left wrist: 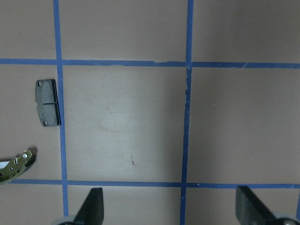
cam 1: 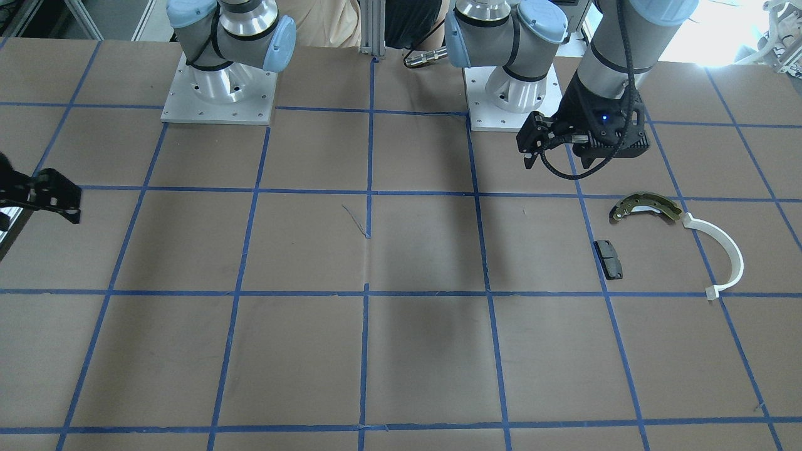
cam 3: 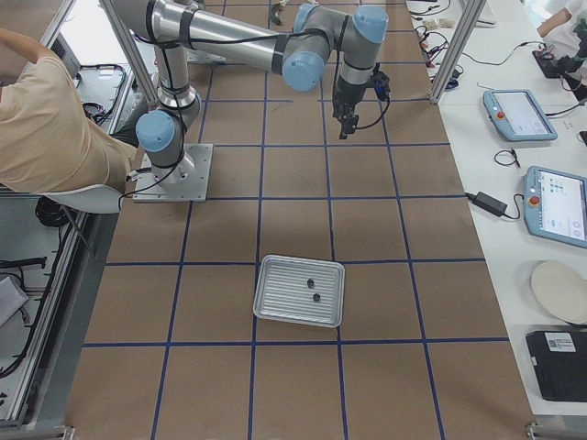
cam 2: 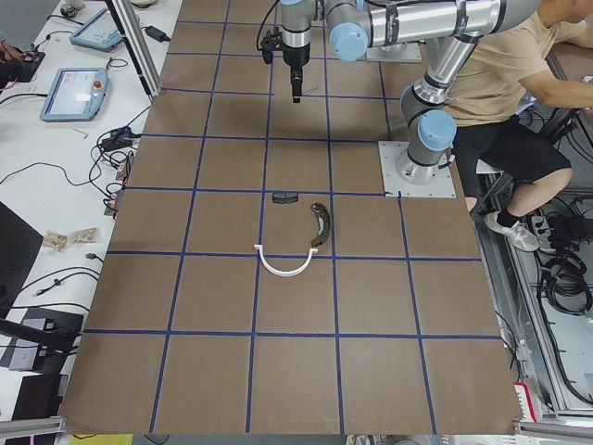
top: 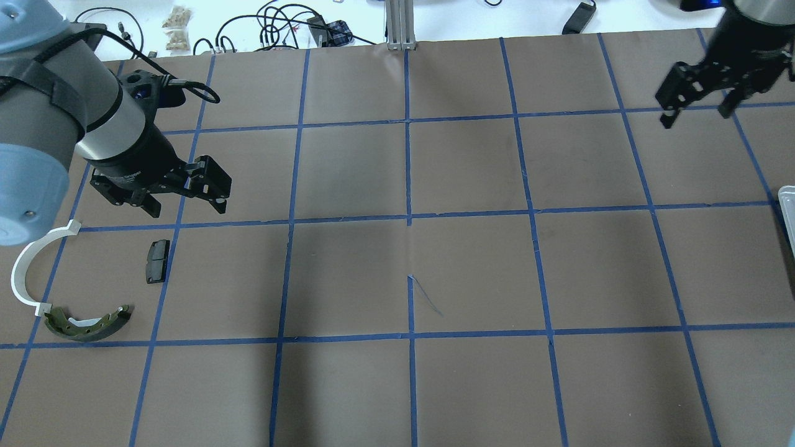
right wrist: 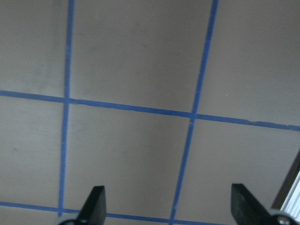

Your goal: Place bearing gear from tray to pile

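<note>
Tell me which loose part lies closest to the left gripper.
The small dark grey pad, just beside the left gripper in the overhead view; the white arc and the olive-gold brake shoe lie farther off.

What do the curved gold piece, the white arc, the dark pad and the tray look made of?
Curved gold piece: likely metal, olive-gold sheen, punched holes.
White arc: probably plastic, even matte white.
Dark pad: dull grey, perhaps composite; hard to tell.
Tray: seemingly metal, silvery ribbed surface.
</note>
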### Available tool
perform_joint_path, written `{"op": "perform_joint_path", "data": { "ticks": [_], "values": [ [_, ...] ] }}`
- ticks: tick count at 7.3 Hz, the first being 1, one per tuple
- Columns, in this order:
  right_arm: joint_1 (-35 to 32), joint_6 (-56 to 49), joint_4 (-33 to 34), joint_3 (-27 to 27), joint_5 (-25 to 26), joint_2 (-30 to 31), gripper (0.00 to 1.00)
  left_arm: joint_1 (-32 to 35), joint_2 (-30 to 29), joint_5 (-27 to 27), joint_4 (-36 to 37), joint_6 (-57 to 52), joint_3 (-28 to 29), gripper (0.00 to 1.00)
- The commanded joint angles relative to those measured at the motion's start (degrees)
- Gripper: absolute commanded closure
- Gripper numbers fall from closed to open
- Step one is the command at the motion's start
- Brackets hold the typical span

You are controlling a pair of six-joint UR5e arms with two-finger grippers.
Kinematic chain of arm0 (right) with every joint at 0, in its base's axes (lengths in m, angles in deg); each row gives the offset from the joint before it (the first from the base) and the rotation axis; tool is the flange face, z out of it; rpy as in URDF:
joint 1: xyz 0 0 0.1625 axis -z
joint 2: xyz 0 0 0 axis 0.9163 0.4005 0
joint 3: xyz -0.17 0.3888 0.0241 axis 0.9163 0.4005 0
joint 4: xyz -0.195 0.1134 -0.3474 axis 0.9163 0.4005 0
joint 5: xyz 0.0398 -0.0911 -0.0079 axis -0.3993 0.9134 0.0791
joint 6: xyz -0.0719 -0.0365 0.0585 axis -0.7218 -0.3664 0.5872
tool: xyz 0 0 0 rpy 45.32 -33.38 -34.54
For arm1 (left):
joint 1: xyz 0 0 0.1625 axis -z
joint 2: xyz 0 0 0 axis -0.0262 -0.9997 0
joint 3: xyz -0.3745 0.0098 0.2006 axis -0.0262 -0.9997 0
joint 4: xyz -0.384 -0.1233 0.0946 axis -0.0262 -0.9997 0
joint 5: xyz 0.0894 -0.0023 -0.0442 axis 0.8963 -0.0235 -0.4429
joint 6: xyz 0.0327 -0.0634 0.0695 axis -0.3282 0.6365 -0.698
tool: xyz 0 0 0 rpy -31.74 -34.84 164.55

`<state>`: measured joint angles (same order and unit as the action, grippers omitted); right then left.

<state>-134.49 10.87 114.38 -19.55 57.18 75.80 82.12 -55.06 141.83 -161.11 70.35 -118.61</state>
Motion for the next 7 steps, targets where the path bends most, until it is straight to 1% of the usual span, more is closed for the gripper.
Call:
{"op": "perform_joint_path", "data": {
  "ticks": [1, 2, 3, 4, 5, 6, 7],
  "values": [
    [12.6, -14.4, 6.06, -2.29, 0.6, -2.04, 0.06, -0.13, -0.53, 0.09, 1.42, -0.08, -0.37, 0.0],
    [18.47, -21.95, 11.34, -3.78, 0.43, -5.1, 0.07, -0.13, -0.54, 0.0, 2.56, -0.51, -0.37, 0.0],
    [22.62, -25.5, 14.78, -5.8, -0.1, -8.79, 0.06, -0.13, -0.54, 0.0, 2.58, -0.52, -0.45, 0.0],
    [23.71, -27.89, 20.04, -7.38, 0.51, -10.57, 0.05, -0.13, -0.54, 0.0, 2.66, -0.43, -0.89, 0.0],
    [24.5, -30.52, 23.31, -8.36, 0.69, -11.45, 0.05, -0.13, -0.28, 0.09, 2.66, -0.51, -1.24, 0.0],
    [26.42, -31.94, 24.56, -9.15, 0.25, -13.73, 0.07, -0.13, -0.27, 0.09, 2.66, -0.52, -1.42, 0.0],
    [27.05, -35.96, 32.58, -9.33, 0.07, -17.93, 0.13, -0.22, -0.27, 0.0, 2.66, -0.52, -1.42, 0.0]
  ]
}}
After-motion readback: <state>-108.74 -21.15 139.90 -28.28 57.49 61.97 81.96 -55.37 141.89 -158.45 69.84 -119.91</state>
